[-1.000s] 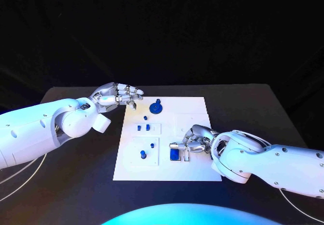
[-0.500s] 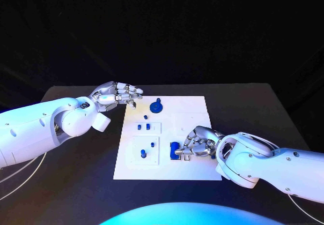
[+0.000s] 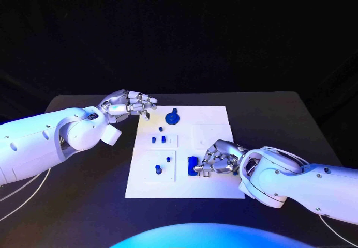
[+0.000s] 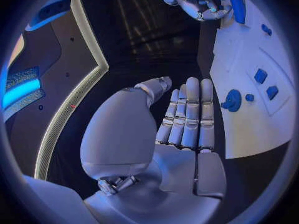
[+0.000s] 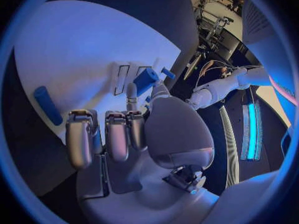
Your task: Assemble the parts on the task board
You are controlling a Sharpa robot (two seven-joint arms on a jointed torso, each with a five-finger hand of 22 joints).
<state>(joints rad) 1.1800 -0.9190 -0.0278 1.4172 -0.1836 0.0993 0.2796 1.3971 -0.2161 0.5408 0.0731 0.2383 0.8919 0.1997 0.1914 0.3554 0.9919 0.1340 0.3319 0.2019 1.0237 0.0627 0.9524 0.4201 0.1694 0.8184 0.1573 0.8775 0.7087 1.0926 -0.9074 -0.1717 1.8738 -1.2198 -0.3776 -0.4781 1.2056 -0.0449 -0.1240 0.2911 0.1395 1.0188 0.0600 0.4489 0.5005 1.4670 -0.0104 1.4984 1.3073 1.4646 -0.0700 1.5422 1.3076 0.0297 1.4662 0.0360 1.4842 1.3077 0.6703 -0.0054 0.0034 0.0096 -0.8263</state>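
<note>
- task board (image 3: 212,183): white plate, middle of the black worktop (image 3: 82,206), blue parts spread over it
- blue block (image 3: 193,165): near-right part of the board, right robot hand (image 3: 216,158) fingers curled above it, not touching; right wrist view has a blue block (image 5: 146,79) beyond the fingertips (image 5: 132,92), not pinched
- blue round part (image 3: 173,119): far end of the board, knob on top, nothing touching it
- small blue pieces (image 3: 158,139): pair in the inset panel mid-board; one more small piece (image 3: 162,129) just beyond it
- blue peg (image 3: 158,169): in the near-left inset panel, tiny piece (image 3: 168,159) beside it
- loose blue bar (image 5: 47,104): lies flat on the board in the right wrist view, apart from the fingers
- left robot hand (image 3: 131,104): over the far-left corner of the board, above the surface, holds nothing; left wrist view shows its fingers (image 4: 190,112) straight and side by side, so released
- left hand well apart from the right one
</note>
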